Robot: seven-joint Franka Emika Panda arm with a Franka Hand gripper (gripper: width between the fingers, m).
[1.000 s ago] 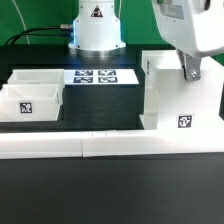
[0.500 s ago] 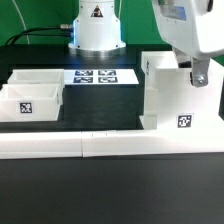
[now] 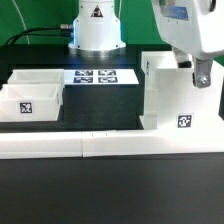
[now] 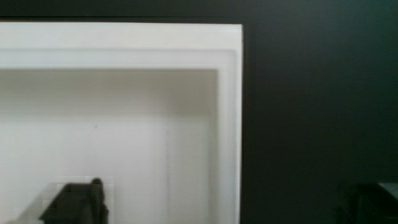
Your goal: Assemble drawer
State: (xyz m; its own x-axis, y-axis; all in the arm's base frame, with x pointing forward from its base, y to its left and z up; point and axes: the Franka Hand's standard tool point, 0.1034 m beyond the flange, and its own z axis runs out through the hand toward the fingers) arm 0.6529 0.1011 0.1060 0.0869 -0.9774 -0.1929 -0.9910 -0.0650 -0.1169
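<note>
The white drawer case point(image 3: 175, 95) stands upright on the exterior view's right, with a square tag point(image 3: 184, 122) on its front. My gripper point(image 3: 200, 76) hangs over the case's top right edge. In the wrist view the gripper point(image 4: 222, 206) is open. One finger point(image 4: 73, 204) is over the case's white inside and the other point(image 4: 375, 200) is outside over the dark table, so the jaws straddle the case wall point(image 4: 228, 120) without touching it. Two small open-top trays point(image 3: 32, 98) sit on the left, the nearer one showing a tag point(image 3: 27, 110).
The marker board point(image 3: 100, 76) lies flat at the back middle, in front of the robot's white base point(image 3: 95, 30). A long low white border rail point(image 3: 110, 143) runs across the front, with dark table beyond it.
My gripper has moved a little toward the exterior view's right and slightly down along the case's top edge. The case and trays have not moved.
</note>
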